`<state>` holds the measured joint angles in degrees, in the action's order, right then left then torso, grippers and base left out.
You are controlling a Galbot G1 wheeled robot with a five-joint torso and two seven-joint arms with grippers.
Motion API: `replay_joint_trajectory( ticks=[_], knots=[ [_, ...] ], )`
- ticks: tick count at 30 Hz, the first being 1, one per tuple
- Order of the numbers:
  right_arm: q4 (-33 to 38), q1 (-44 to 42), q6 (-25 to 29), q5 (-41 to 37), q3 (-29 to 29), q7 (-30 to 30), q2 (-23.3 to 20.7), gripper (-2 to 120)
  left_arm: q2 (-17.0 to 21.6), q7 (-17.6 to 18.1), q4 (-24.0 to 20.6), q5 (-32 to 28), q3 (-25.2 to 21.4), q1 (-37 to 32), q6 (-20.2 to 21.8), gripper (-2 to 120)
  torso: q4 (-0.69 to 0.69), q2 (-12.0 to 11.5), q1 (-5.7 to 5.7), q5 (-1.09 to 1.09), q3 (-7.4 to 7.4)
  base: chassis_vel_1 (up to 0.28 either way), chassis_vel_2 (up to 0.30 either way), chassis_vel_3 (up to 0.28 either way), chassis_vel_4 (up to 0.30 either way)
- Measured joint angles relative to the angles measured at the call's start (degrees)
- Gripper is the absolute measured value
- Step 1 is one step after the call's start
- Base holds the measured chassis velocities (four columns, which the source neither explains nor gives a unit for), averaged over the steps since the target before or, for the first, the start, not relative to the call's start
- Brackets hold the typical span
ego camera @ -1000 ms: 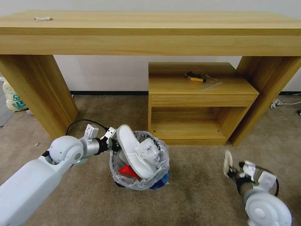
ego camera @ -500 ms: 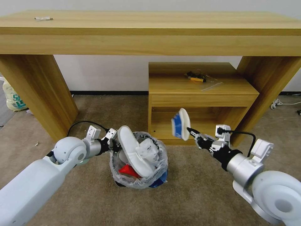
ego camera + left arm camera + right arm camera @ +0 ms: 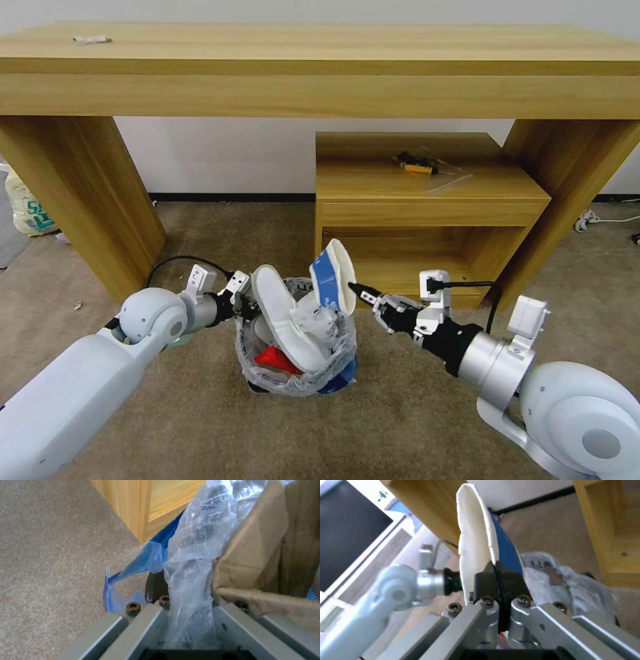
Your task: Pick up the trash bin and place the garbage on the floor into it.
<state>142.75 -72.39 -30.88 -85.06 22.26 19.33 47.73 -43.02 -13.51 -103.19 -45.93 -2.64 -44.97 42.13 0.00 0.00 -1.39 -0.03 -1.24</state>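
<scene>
The trash bin (image 3: 337, 383), lined with a crinkly clear bag (image 3: 195, 555), stands on or just above the beige floor (image 3: 400, 427). My left gripper (image 3: 241, 305) (image 3: 190, 605) is shut on the bin's left rim. Inside lie a white slipper (image 3: 283, 323), a red wrapper (image 3: 272, 361), a crumpled tissue (image 3: 319, 313) and a cardboard scrap (image 3: 260, 550). My right gripper (image 3: 358, 291) (image 3: 498, 580) is shut on a flattened blue-white paper cup (image 3: 333, 275) (image 3: 476, 537). It holds the cup on edge above the bin's right rim.
A long wooden desk (image 3: 320, 67) spans the back, with thick legs on both sides. A low wooden cabinet (image 3: 427, 220) stands right behind the bin. A yellowish bag (image 3: 27, 213) sits far left, a white cable (image 3: 600, 219) far right. A small scrap (image 3: 78, 305) lies on the carpet.
My right arm rose from low on the right with the cup and swung left, bringing it over the bin's rim. The left arm and bin barely moved.
</scene>
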Motion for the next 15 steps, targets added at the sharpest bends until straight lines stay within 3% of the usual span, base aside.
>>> replay_joint_trajectory(
  ticks=[15],
  knots=[
    [-8.7, 3.9, -2.0, 1.8, -5.8, -4.1, -0.2, 0, 0.5, 0.4, -3.2, 0.1, 0.2, 0.3, 0.0, 0, -0.01, 0.0, 0.00, 0.01, 0.00, 0.000, 0.000, 0.000, 0.000]
  ],
)
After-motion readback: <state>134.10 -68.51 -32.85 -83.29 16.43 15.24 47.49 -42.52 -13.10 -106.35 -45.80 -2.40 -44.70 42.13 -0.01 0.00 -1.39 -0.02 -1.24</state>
